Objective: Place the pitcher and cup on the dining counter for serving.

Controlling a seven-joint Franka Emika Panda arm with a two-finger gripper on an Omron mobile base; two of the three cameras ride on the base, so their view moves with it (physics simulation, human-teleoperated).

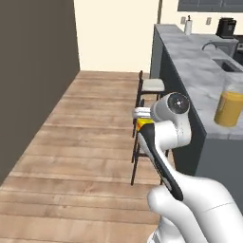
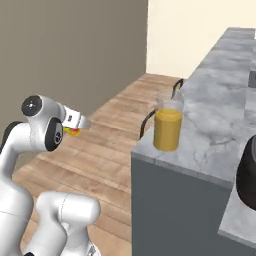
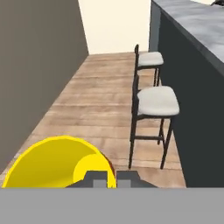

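- Left base view: nearest the camera is the robot's white arm, rising from the lower right and bending at a round joint. Just left of that joint, a sliver of the yellow cup (image 1: 142, 124) shows under the wrist, out over the wooden floor (image 1: 80, 142) and level with the near bar stool (image 1: 147, 156). The dining counter (image 1: 190, 66) runs away to the right, and the pitcher (image 1: 228, 105) already stands on its marble top near the close end. The counter therefore lies to the right of the cup, its top a little below it.
- Right base view: the arm stands at the lower left with the gripper (image 2: 76, 126) pointing right towards the counter's dark front. A bit of yellow and red shows under the hand. The pitcher stands upright by the counter's near corner, well apart from the hand and no higher.
- Hand view: the cup fills the lower left, tipped so that its open mouth faces the camera. The fingers (image 3: 97, 179) are closed on its rim. Ahead are two stools (image 3: 157, 103) and the counter front at the right. By this reading the cup must travel to the right over the counter, then down, landing beside the pitcher.
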